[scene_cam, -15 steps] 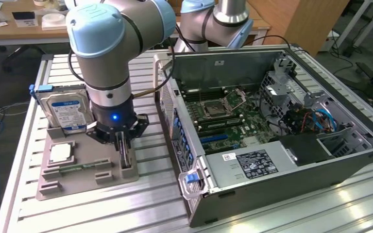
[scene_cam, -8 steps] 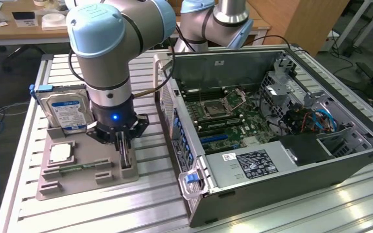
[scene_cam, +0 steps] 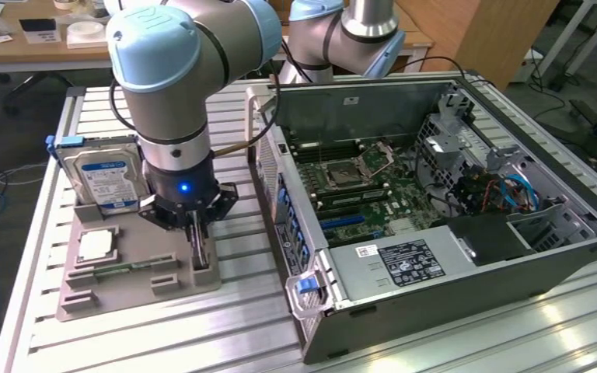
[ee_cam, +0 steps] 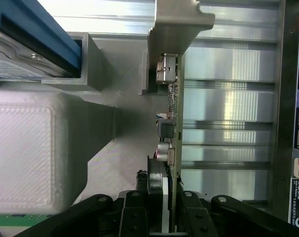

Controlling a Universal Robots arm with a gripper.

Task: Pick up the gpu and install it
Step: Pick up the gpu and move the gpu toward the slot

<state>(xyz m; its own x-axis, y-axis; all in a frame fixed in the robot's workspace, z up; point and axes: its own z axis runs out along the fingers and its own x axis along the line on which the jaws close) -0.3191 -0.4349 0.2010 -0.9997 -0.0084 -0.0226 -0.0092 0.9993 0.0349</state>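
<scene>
While the black gripper (scene_cam: 197, 231) straddles it from above, the thin dark gpu card with a pale metal bracket (ee_cam: 172, 118) stands on edge in the grey plastic holder (scene_cam: 122, 289), long axis level along the slot. It is clamped.

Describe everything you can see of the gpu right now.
The gpu is a thin card standing on edge in a slot of the grey holder, beside the open computer case. Small components stud its board, and a pale metal bracket caps one end. The gripper sits low over it, away from the bracket.
</scene>
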